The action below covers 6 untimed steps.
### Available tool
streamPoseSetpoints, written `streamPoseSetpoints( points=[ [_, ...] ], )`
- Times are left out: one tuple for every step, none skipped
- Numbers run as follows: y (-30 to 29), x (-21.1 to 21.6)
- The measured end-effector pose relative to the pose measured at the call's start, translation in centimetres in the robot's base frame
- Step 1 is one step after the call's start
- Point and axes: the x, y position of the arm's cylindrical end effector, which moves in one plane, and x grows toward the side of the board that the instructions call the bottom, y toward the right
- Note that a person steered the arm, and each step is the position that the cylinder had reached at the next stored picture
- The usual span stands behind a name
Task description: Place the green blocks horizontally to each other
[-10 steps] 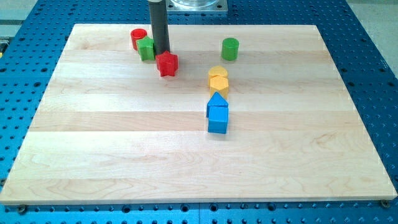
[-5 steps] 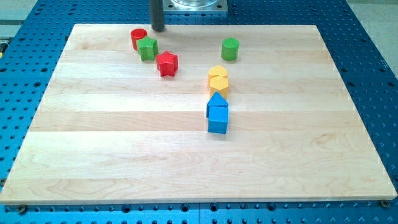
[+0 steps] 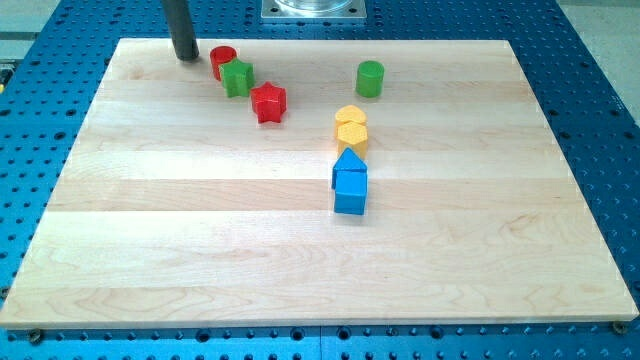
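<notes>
Tip (image 3: pixel 186 57) moved left, two green blocks (image 3: pixel 237 77) (image 3: pixel 370 78)

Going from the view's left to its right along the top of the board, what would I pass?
My tip → red cylinder → green block → red star → yellow blocks → green cylinder.

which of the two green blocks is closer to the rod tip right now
The green block beside the red cylinder, near the view's top left. My tip sits just left of that pair; the green cylinder stands far right.
</notes>
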Motion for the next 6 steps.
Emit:
streamPoseSetpoints(
  points=[
    [4.3,0.5],
    [4.9,0.5],
    [5.0,0.5],
    [5.2,0.5],
    [2.0,0.5],
    [2.4,0.5]
  ],
)
